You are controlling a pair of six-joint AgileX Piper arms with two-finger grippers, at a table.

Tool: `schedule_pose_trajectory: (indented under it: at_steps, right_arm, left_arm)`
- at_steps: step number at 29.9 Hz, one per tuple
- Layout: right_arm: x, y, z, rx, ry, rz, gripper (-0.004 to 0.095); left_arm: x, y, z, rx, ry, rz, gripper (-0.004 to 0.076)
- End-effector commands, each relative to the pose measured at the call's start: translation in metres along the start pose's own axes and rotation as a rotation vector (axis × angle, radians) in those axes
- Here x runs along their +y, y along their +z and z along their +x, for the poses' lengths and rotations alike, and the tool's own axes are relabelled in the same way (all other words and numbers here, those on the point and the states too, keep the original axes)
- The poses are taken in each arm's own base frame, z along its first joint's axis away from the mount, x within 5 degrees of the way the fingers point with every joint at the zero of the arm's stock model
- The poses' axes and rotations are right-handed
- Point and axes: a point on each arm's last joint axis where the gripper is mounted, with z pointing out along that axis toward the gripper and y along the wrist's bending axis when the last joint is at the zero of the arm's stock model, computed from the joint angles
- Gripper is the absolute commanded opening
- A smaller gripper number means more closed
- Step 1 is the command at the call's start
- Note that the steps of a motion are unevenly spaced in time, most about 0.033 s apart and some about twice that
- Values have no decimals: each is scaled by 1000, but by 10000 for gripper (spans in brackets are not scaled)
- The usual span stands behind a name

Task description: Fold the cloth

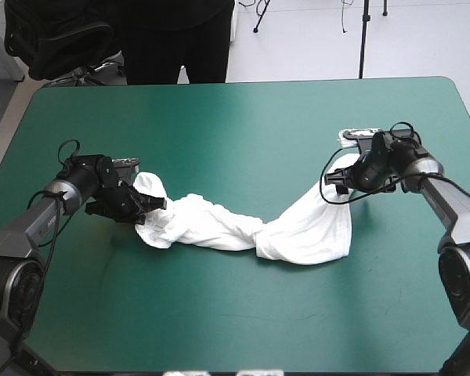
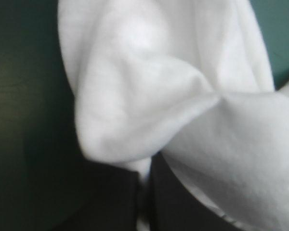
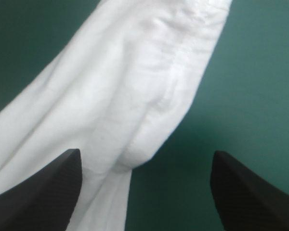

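Observation:
The white T-shirt (image 1: 219, 227) lies stretched across the middle of the table as a twisted band, wider at its right end (image 1: 317, 227). My left gripper (image 1: 150, 205) is at the shirt's left end. In the left wrist view its black fingers (image 2: 120, 202) are all but shut, with a fold of the T-shirt (image 2: 183, 96) between them and bunched ahead. My right gripper (image 1: 338, 184) hovers at the shirt's right end. Its fingers (image 3: 48, 187) stand wide apart, and the T-shirt (image 3: 125, 96) lies on the cover under and ahead of them, ungripped.
The teal-green cover (image 1: 243, 117) shows bare beyond the shirt toward the far edge, and also between the shirt and the front edge (image 1: 235, 313).

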Motion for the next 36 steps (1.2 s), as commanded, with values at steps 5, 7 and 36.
schedule_pose_trajectory:
  at_steps: [5,7,36]
  right_arm:
    - [3,5,-12,-33,42,-53,601]
    - [5,16,-10,11,59,-68,505]
    - [19,-200,-50,-365,-58,-154,-17]
  left_arm:
    - [-1,-7,-4,-47,7,5,-9]
    - [-1,-7,-4,-47,7,5,-9]
    - [-21,-186,7,-492,128,44,-9]
